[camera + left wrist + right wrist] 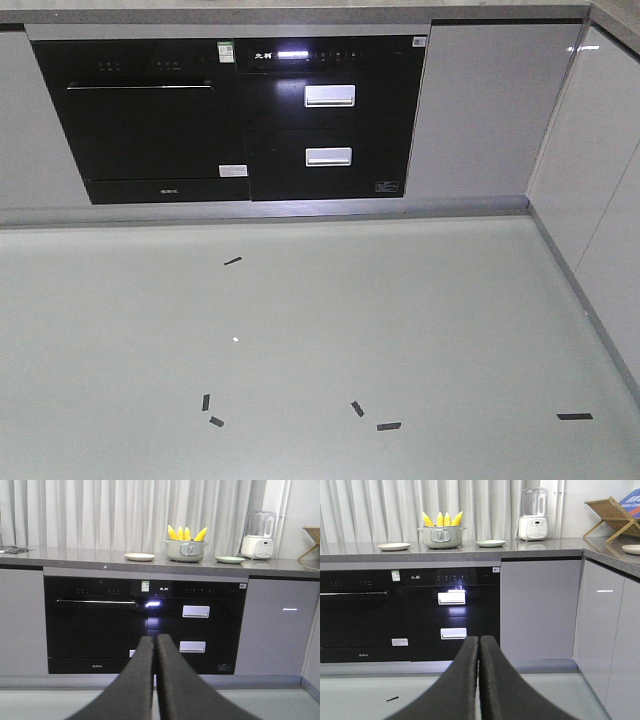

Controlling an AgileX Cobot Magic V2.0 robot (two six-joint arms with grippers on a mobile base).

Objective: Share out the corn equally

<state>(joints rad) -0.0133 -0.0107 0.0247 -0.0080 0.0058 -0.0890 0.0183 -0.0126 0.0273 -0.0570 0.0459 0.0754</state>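
Left gripper [154,639] is sitting closed, empty, well apart from the pot [185,550]. Cream plate [139,556] is lying left of the pot on the tabletop [75,555]. Four corn [184,533] cobs are standing in the pot. Green plate [229,559] is lying right of it. Right gripper [479,639] is sitting closed, empty.

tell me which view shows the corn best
The left wrist view, narrowly: four corn cobs stand in the pot, nearly centred. The right wrist view shows them at similar size, toward the upper left. The front-facing view shows only floor and cabinet fronts, no corn.
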